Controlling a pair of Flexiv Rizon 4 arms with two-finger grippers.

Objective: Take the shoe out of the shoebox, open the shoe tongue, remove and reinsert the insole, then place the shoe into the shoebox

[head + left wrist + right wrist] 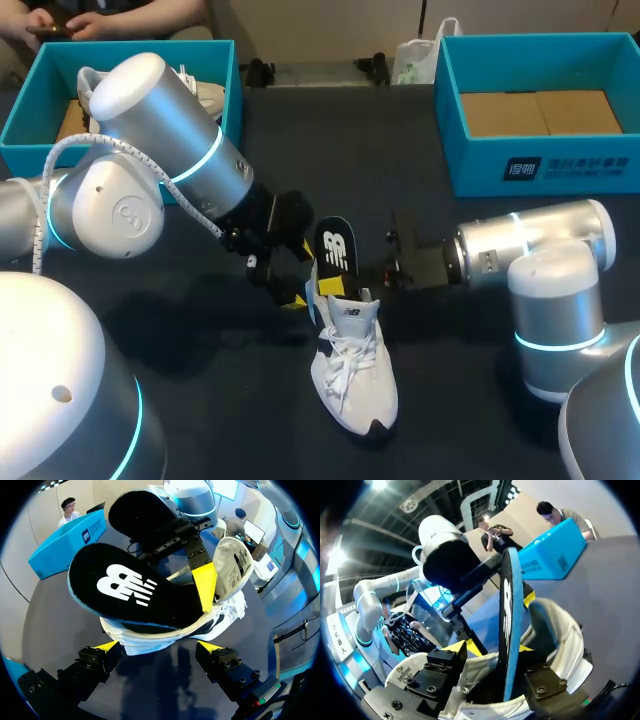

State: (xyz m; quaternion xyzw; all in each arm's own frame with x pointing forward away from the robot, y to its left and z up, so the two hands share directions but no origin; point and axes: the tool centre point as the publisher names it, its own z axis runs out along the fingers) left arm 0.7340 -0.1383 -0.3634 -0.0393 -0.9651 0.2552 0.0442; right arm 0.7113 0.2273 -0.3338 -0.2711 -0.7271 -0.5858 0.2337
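A white shoe lies on the dark table in the middle, its toe toward me. A black insole with a white logo stands up out of the shoe's opening. My right gripper comes in from the right at the insole. In the right wrist view the insole stands edge-on between the fingers of this gripper, which are spread apart and open. My left gripper is wide open just left of the shoe's heel, holding nothing. The shoe's tongue stands upright.
A teal shoebox at the back left holds another white shoe. A second teal shoebox with a brown cardboard floor stands at the back right. Bare dark table lies around the shoe in front.
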